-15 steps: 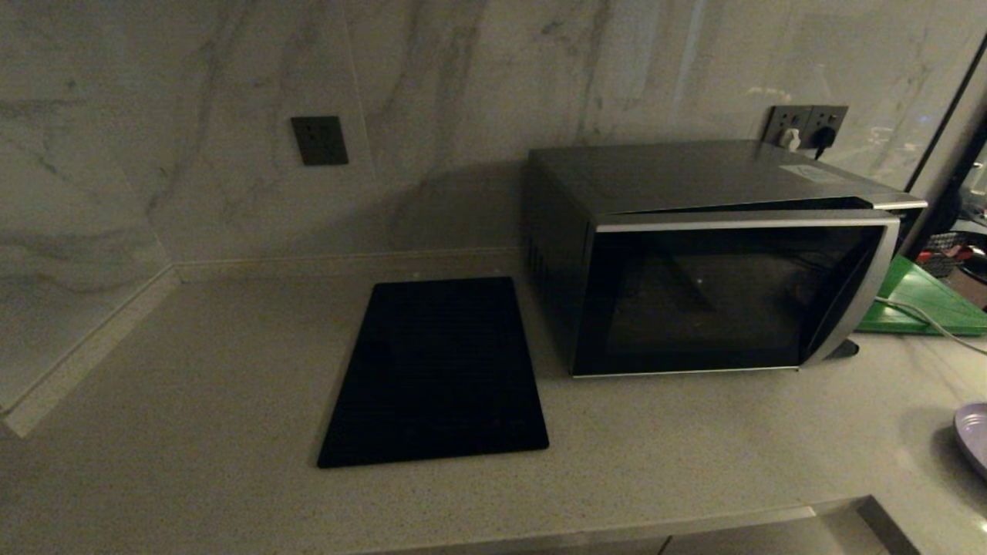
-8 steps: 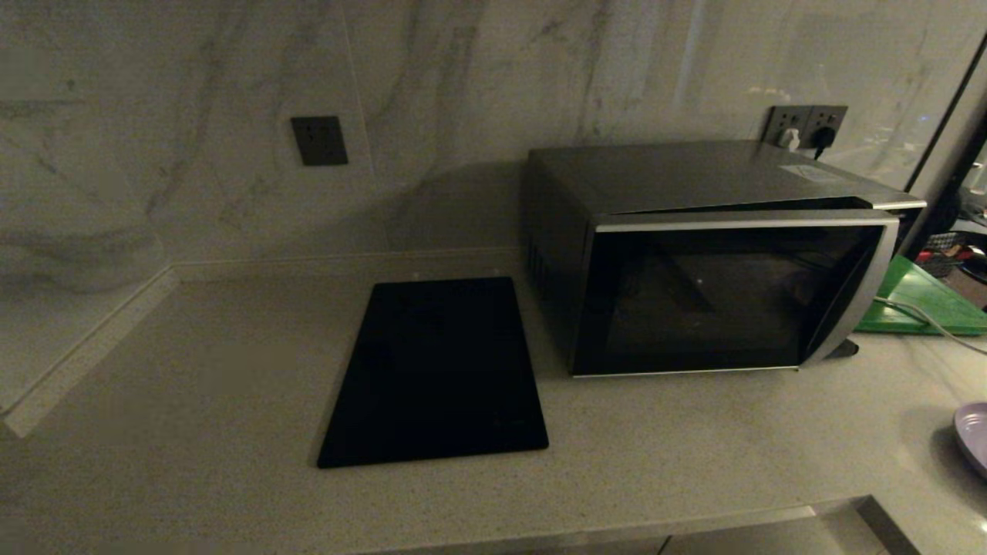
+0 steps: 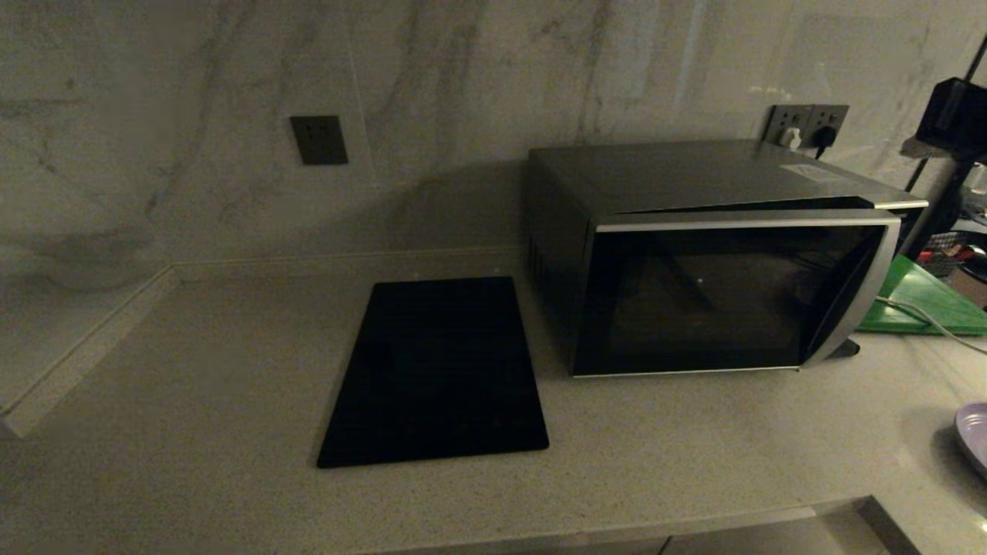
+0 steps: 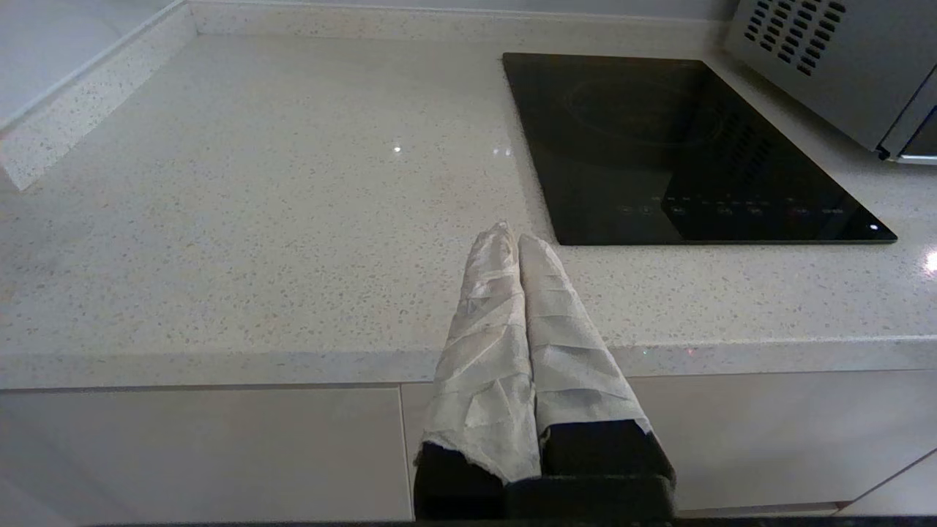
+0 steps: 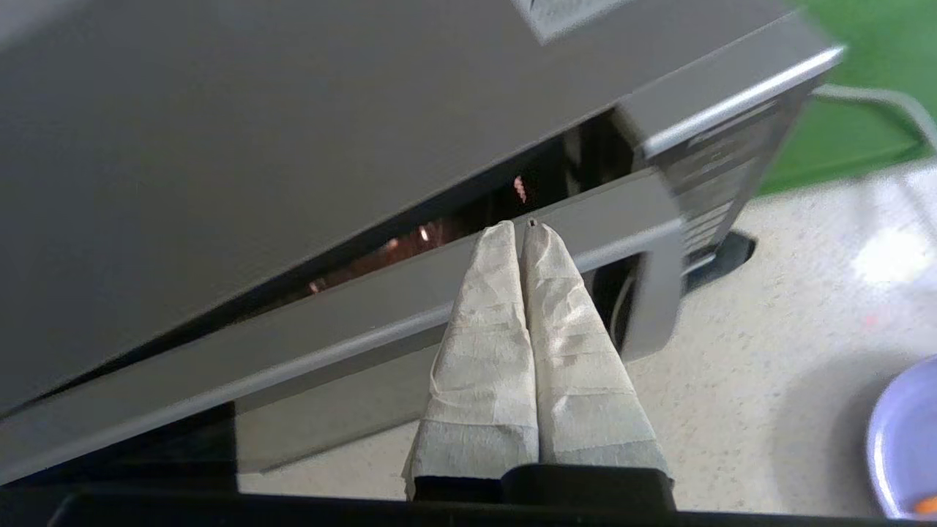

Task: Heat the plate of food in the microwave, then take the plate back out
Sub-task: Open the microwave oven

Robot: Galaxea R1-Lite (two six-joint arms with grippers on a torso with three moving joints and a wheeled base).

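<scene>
While the microwave [image 3: 717, 262] stands on the table [image 3: 193, 362] with its door slightly ajar, the right gripper [image 5: 521, 228] hovers above the door's top edge near the handle end, its jaws pressed together and empty. Only an edge of the plate of food [image 3: 973, 438] shows, on the table well to the right of the microwave. Beside the table's front edge, near the black cooktop [image 4: 681, 146], the left gripper [image 4: 510, 236] hangs with jaws likewise closed on nothing.
</scene>
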